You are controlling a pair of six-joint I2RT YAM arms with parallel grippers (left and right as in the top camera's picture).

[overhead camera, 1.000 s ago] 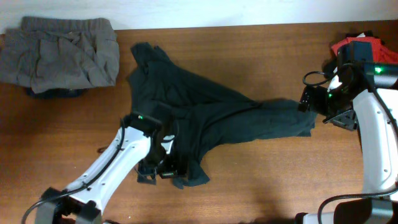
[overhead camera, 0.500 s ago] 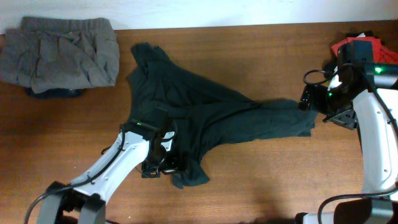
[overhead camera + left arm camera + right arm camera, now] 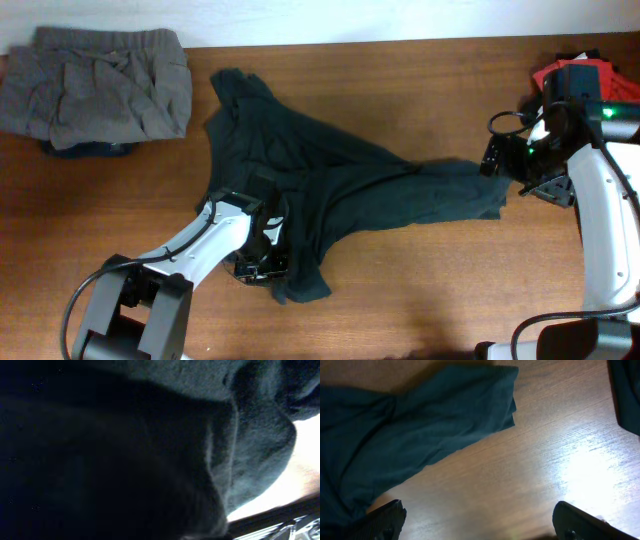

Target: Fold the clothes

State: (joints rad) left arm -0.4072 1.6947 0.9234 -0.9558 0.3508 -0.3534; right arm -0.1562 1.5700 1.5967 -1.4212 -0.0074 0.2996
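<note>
The left claw (image 3: 262,262), grip untellable, sat buried in the shirt (image 3: 340,185) near the counter's (image 3: 430,290) front edge, risking bunched layers; right claw (image 3: 480,519) gaped empty

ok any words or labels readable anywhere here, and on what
No text can be read.
The black T-shirt shows no lettering in any view; a white spot on it is too small to tell.
The grey garment and red garment show no print.

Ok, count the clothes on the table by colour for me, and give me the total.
Black T-shirt: 1
Grey garment: 1
Red garment: 1
Total: 3
A dark edge under the grey one is too hidden to count.
</note>
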